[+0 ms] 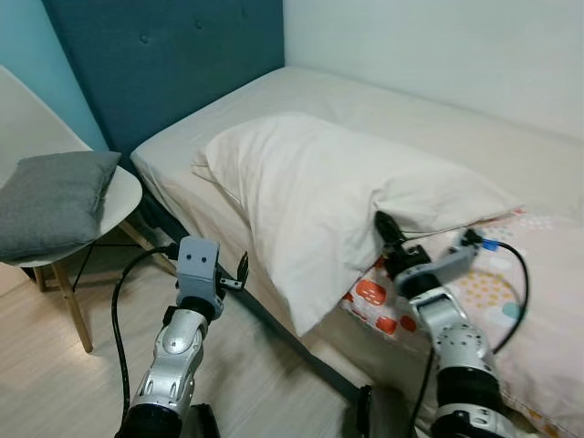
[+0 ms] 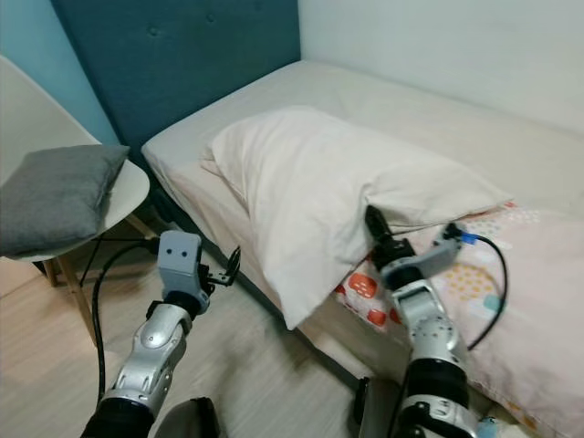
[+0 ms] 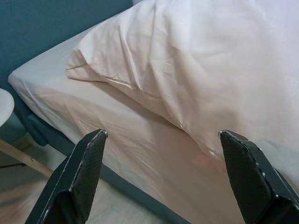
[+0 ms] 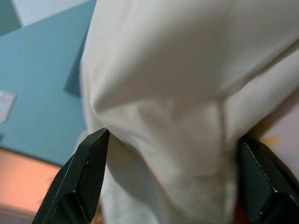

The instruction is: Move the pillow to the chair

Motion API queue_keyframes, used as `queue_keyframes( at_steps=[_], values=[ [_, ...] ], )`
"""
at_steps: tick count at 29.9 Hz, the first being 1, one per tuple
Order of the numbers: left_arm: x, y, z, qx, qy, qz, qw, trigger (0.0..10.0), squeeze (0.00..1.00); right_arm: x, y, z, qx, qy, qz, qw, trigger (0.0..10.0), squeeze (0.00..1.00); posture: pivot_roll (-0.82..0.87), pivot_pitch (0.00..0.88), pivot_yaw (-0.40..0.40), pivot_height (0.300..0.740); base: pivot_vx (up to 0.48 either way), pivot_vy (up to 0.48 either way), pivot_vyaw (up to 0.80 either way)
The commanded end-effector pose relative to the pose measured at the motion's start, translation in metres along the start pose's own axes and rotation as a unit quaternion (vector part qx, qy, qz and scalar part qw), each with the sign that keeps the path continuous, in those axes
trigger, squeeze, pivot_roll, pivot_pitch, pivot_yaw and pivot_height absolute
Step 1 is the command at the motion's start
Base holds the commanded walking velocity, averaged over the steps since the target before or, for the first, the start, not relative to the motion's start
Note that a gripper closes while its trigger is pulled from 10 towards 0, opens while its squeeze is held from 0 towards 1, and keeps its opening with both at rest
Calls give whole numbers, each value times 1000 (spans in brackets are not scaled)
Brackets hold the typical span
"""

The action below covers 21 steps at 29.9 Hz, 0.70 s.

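A large white pillow (image 1: 310, 192) lies across the bed (image 1: 411, 119), with its lower corner hanging over the near edge. My right gripper (image 1: 388, 235) is pushed into the pillow's right side. It is open, with pillow fabric (image 4: 177, 116) bulging between the spread fingers (image 4: 88, 177). My left gripper (image 1: 242, 269) is open and empty. It hovers beside the bed's edge, left of the hanging corner, and points at the pillow (image 3: 210, 60). The white chair (image 1: 123, 196) stands to the left with a grey cushion (image 1: 50, 201) on its seat.
A dark blue headboard (image 1: 173, 64) rises behind the bed. A patterned blanket (image 1: 511, 283) covers the bed's right part under my right arm. Wooden floor (image 1: 265, 365) runs between the chair and the bed. A white wall stands behind the bed.
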<state>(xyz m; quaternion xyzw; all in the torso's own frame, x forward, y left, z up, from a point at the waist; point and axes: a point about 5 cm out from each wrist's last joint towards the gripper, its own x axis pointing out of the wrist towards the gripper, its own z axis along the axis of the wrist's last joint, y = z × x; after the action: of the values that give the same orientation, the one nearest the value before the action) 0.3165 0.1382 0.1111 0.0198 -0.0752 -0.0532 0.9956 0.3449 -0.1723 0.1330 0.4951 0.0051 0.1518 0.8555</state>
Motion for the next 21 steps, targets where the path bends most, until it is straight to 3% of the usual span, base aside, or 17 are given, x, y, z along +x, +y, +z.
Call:
queue_keyframes(
  at_steps=[1, 3, 5, 9, 14, 15, 17, 18, 21],
  values=[
    [-4, 5, -4, 6, 13, 6, 1000, 10000, 0, 7, 13, -4, -6, 16, 30, 999, 10000, 0, 20, 120, 41, 420, 0, 0, 0],
    [-7, 6, -4, 7, 13, 8, 1000, 10000, 0, 16, 14, -13, -10, 38, 13, 999, 10000, 0, 25, 132, 39, 420, 0, 0, 0],
    [-9, 6, -4, 7, 14, 9, 1000, 10000, 0, 25, 14, -25, -49, 71, -23, 996, 10000, 0, 30, 140, 33, 420, 0, 0, 0],
    [-12, 6, -4, 7, 16, 11, 1000, 10000, 0, 36, 26, -27, -32, 69, 4, 997, 10000, 0, 43, 153, 32, 420, 0, 0, 0],
    [-13, 6, -3, 7, 16, 11, 1000, 10000, 0, 50, 40, -29, -47, 79, 24, 995, 10000, 0, 52, 160, 30, 420, 0, 0, 0],
    [-13, 7, -2, 9, 16, 14, 1000, 10000, 0, 57, 44, -29, -61, 76, 24, 995, 3176, 0, 65, 162, 24, 420, 0, 0, 0],
    [-14, 8, -1, 9, 16, 16, 1000, 10000, 0, 60, 46, -29, -68, 73, 24, 995, 3176, 0, 65, 162, 24, 420, 0, 0, 0],
    [-13, 11, 0, 10, 15, 21, 1000, 10000, 0, 64, 48, -28, -71, 67, 22, 995, 0, 0, 69, 164, 20, 420, 0, 0, 0],
    [-14, 14, 2, 12, 13, 29, 999, 10000, 0, 68, 48, -25, -75, 57, 11, 995, 0, 0, 77, 163, 15, 420, 0, 0, 0]
  ],
)
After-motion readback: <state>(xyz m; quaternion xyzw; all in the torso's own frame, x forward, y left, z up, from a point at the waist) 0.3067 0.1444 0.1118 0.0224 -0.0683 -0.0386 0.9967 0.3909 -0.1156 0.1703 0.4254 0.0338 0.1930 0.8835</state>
